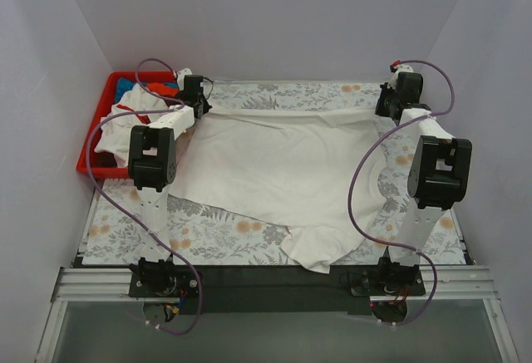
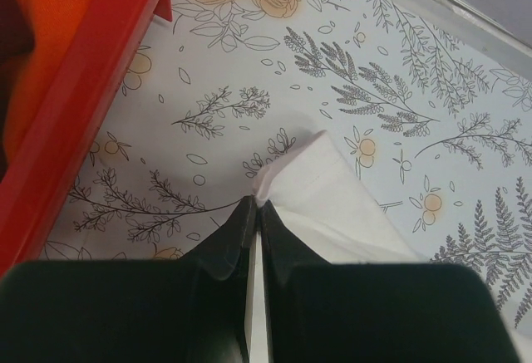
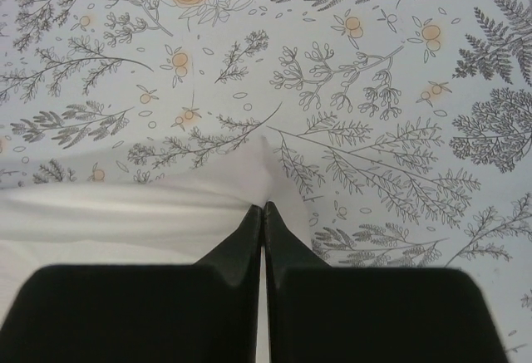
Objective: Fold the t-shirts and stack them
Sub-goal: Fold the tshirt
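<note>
A large white t-shirt (image 1: 283, 172) lies spread across the middle of the floral table, its far edge pulled taut between my two grippers. My left gripper (image 1: 199, 107) is shut on the shirt's far left corner (image 2: 295, 172), near the red bin. My right gripper (image 1: 389, 105) is shut on the far right corner (image 3: 270, 176). The shirt's near part hangs in a crumpled lobe (image 1: 320, 251) toward the front edge. More shirts sit in the bin: a white one with red trim (image 1: 125, 122), a blue one (image 1: 162, 87) and an orange-red one (image 2: 50, 39).
The red plastic bin (image 1: 90, 166) stands at the far left; its rim (image 2: 79, 122) runs close beside my left gripper. The floral covering (image 1: 224, 234) shows around the shirt. White walls enclose the table on three sides. Purple cables loop off both arms.
</note>
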Available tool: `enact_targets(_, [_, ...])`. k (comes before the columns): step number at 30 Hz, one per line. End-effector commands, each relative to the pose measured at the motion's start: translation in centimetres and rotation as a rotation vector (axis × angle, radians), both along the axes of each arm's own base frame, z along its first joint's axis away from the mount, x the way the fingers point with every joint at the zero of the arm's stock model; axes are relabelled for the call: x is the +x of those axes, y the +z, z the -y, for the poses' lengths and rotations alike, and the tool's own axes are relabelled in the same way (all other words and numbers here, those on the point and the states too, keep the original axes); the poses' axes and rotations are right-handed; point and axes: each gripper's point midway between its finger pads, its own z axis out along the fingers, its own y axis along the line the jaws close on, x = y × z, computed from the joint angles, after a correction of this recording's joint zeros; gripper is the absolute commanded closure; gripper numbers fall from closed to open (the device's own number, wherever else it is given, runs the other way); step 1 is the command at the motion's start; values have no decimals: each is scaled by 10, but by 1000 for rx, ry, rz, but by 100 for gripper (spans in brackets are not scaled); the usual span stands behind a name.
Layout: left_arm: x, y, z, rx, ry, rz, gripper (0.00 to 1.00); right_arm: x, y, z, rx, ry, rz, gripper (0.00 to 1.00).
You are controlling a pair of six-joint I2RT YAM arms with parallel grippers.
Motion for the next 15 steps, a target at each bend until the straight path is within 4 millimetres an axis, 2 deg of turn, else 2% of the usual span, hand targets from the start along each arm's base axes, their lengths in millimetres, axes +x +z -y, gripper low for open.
enact_targets(1, [12, 45, -14, 11, 4, 84, 100, -14, 51, 9, -13, -43, 74, 99])
enact_targets(2, [14, 51, -14, 15, -4, 94, 100, -19, 51, 8, -11, -43, 67, 99])
enact_targets(3, [15, 54, -13, 13, -11, 101, 100, -26, 55, 17, -38, -90, 63, 99])
enact_targets(5, [18, 65, -8, 4, -37, 121, 100, -33, 61, 24, -61, -125, 64, 99])
enact_targets(7, [22, 72, -5, -3, -54, 137, 100, -40, 59, 32, -84, -169, 52, 99])
enact_targets(13, [43, 99, 4, -31, -80, 222, 100, -42, 65, 46, -113, -238, 60, 99])
enact_targets(15, [50, 95, 6, -39, -85, 227, 100, -40, 68, 48, -115, -248, 68, 99])
